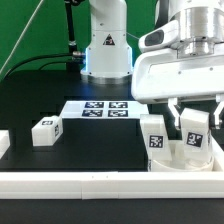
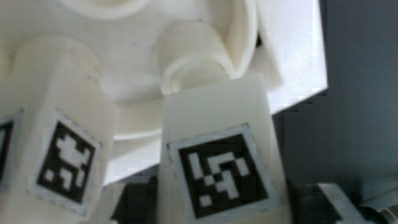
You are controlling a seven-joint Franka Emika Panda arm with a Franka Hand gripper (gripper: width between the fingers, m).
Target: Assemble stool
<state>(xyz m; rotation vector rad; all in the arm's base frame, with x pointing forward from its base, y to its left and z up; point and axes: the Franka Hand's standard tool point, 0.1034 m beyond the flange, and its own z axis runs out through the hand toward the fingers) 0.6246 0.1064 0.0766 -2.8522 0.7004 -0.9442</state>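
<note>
My gripper [image 1: 194,120] hangs over the exterior view's right side, shut on a white stool leg [image 1: 193,127] with a black-and-white tag. That leg stands upright on the round white seat disc [image 1: 188,160]. A second leg [image 1: 155,136] stands upright on the disc just beside it. In the wrist view the held leg [image 2: 221,150] fills the middle, the second leg [image 2: 57,150] stands next to it, and the seat disc's curved wall [image 2: 196,50] lies behind them. Two dark fingertips show, one on each side of the held leg. A third leg [image 1: 45,131] lies loose on the black table at the left.
The marker board [image 1: 100,108] lies flat mid-table in front of the robot base [image 1: 105,50]. A long white rail [image 1: 90,181] runs along the table's front edge. Another white piece [image 1: 3,144] sits cut off at the far left edge.
</note>
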